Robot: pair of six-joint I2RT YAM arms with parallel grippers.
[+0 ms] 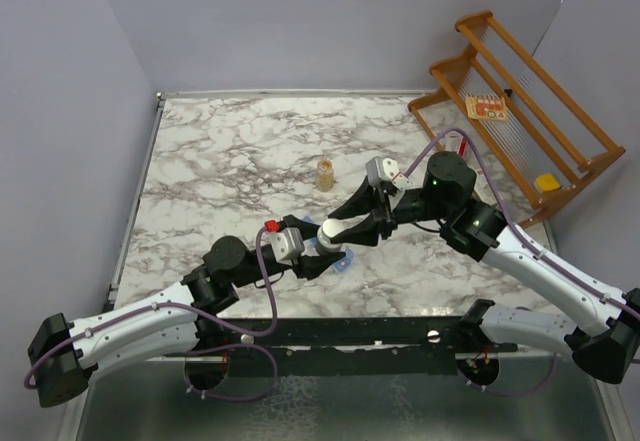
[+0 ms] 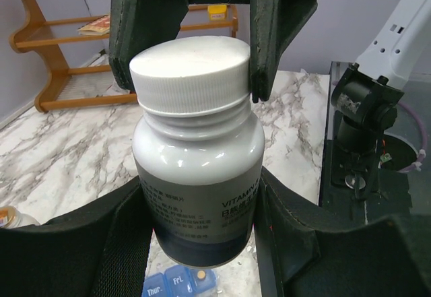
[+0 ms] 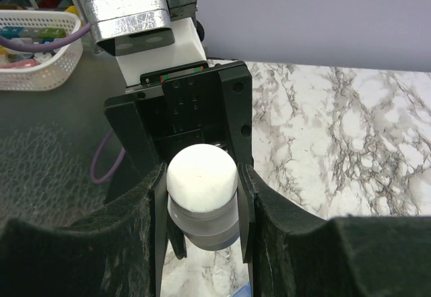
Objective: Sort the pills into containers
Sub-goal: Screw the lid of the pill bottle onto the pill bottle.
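Observation:
A grey pill bottle (image 2: 199, 176) with a white cap (image 3: 201, 177) is held between both arms above the table; it also shows in the top view (image 1: 333, 232). My left gripper (image 2: 202, 229) is shut on the bottle's body. My right gripper (image 3: 202, 196) is shut on the white cap. The blue pill container strip (image 2: 176, 283) lies on the marble right under the bottle, its "Thur." and "Fri." lids showing, and one small pill (image 2: 201, 274) sits in an open compartment. In the top view both blue ends (image 1: 340, 261) of it show.
A small amber bottle (image 1: 325, 174) stands on the marble behind the grippers. A wooden rack (image 1: 520, 101) stands at the back right. A white basket (image 3: 34, 48) sits off the table's near side.

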